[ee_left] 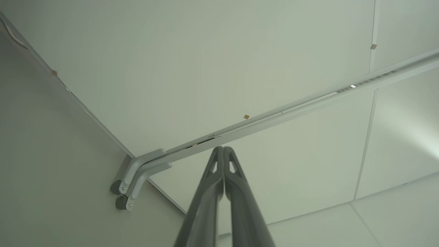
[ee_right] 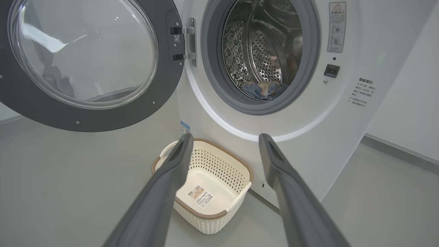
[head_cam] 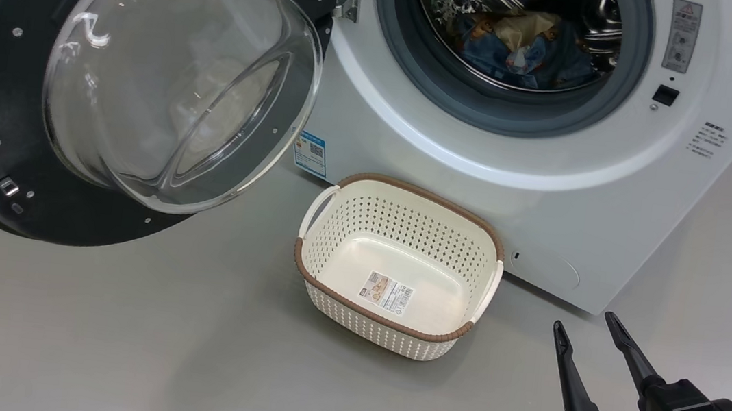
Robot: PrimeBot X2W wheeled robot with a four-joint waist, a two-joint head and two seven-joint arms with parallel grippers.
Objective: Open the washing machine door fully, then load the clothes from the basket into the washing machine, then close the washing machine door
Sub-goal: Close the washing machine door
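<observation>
Light blue printed clothes (head_cam: 528, 48) lay inside the big white washing machine (head_cam: 466, 169); cream perforated plastic basket (head_cam: 399, 219) at its six o'clock. Right gripper (head_cam: 584, 320) gaped released, left gripper (ee_left: 223, 149) clenched.

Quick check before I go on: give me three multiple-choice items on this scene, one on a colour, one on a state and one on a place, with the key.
1. The rim of the basket is: A brown, B blue, C black.
2. The washing machine door is: A shut, B swung open, C missing.
3. The clothes lie: A in the basket, B on the door, C in the drum.

Key:
1 A, the woven-look band round its top is brown.
2 B, it stands swung wide, leaving the drum uncovered.
3 C, blue cloth shows inside the drum and none in the basket.
</observation>
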